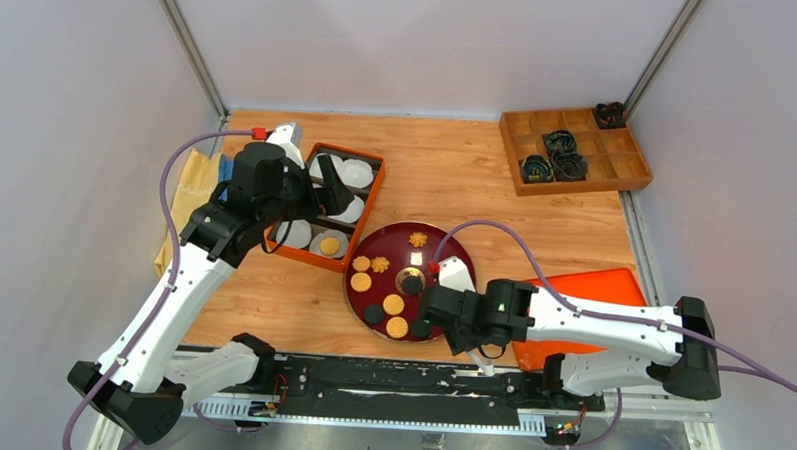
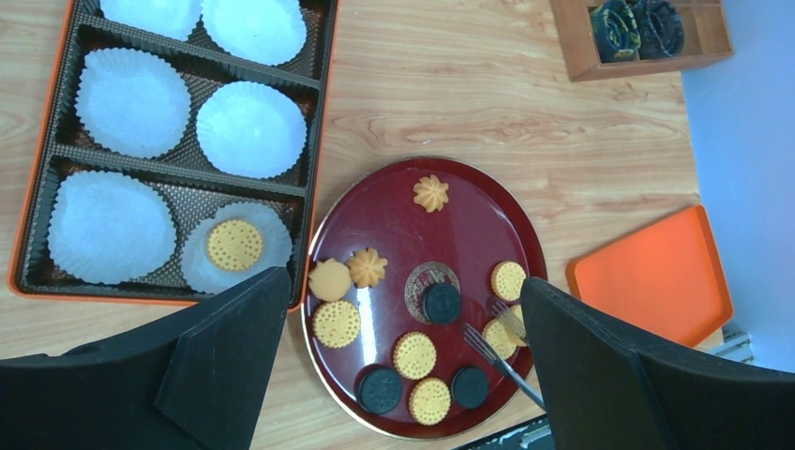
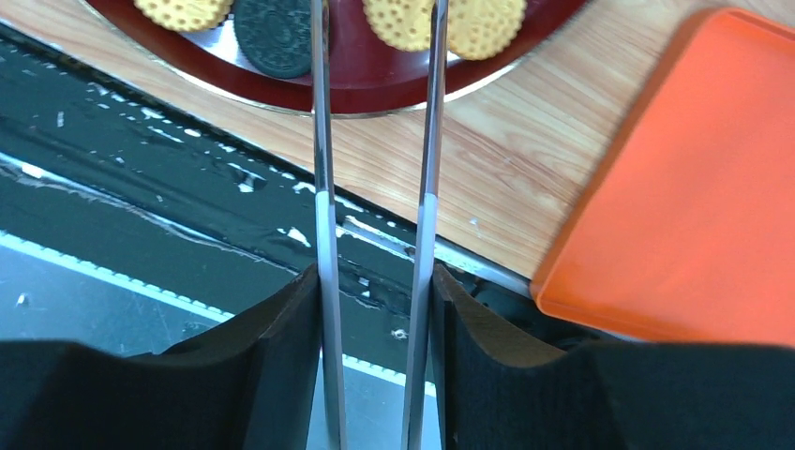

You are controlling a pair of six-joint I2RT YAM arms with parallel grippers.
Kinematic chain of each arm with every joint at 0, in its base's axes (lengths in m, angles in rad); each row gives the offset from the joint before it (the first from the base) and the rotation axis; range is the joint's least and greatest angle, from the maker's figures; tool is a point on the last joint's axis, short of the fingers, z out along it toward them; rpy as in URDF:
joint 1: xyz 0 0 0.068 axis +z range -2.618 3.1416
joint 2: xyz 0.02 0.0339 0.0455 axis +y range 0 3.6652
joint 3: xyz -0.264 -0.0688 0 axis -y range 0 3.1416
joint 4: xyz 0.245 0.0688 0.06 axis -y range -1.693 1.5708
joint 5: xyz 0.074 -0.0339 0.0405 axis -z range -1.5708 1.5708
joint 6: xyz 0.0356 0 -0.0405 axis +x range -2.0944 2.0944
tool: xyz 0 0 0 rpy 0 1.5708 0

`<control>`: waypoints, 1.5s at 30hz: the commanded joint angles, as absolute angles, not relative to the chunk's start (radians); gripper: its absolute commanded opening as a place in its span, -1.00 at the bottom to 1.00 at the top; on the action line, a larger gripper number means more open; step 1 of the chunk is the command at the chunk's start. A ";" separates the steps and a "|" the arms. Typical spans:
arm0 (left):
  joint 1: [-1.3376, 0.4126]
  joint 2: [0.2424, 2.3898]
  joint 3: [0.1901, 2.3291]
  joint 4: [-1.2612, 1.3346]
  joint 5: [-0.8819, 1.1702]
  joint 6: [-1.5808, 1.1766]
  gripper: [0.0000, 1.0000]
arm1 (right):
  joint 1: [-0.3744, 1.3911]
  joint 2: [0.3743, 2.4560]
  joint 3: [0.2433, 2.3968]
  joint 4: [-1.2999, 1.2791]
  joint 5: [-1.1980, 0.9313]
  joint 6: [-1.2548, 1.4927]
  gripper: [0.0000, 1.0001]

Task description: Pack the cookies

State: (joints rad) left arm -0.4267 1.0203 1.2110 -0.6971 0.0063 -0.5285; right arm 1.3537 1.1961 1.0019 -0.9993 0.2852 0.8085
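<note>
The cookies [image 2: 413,354] lay flat, face up, scattered over a dark red round plate [image 2: 469,225] in the middle of the desk [image 2: 469,94]. Being round, they had no long axis and pointed no particular way. Golden dotted ones and black ones sat mostly in the plate's near half, a black one [image 2: 442,303] rested on the centre emblem, and a flower-shaped one [image 2: 430,193] lay alone toward the far rim. One more golden cookie [image 2: 233,245] sat in a white paper cup in the near right corner of the orange-rimmed tray [image 2: 315,122], just left of the plate. The other paper cups [image 2: 250,128] held nothing.

The right gripper [image 3: 375,281] had its fingers clamped on metal tongs [image 3: 323,169], whose long arms ran from the desk's near edge over the plate's near right rim, the forked tips beside two golden cookies there. Whether they touched could not be told. The left gripper [image 2: 405,277] hung above the tray and plate, fingers spread wide, holding nothing.

An orange lid [image 2: 656,272] lay right of the plate. A wooden box [image 1: 575,151] with black coiled rings [image 1: 560,143] stood in the far right corner.
</note>
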 commanded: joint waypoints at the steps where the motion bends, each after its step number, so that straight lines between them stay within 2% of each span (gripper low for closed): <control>1: -0.420 1.019 1.197 -0.671 0.037 -0.533 1.00 | 1.371 1.167 1.043 -1.121 0.387 0.884 -0.07; 6: -0.420 1.019 1.197 -0.665 0.038 -0.531 1.00 | 1.369 1.174 1.044 -1.106 0.410 0.860 -0.01; 17: -0.420 1.014 1.185 -0.671 0.036 -0.533 1.00 | 1.371 1.205 1.038 -1.017 0.307 0.796 0.00; 22: -0.420 1.014 1.175 -0.665 0.036 -0.538 1.00 | 1.370 1.242 1.031 -0.986 0.328 0.780 0.02; 28: -0.420 1.016 1.174 -0.662 0.038 -0.536 1.00 | 1.355 1.300 1.062 -0.964 0.380 0.774 0.13; 32: -0.420 1.016 1.169 -0.661 0.034 -0.530 1.00 | 1.323 1.319 1.054 -0.925 0.374 0.761 0.12; 38: -0.420 1.012 1.159 -0.660 0.028 -0.525 1.00 | 1.313 1.334 1.055 -0.890 0.354 0.739 -0.01; 45: -0.420 1.007 1.158 -0.660 0.031 -0.521 1.00 | 1.311 1.359 1.076 -0.861 0.288 0.713 -0.46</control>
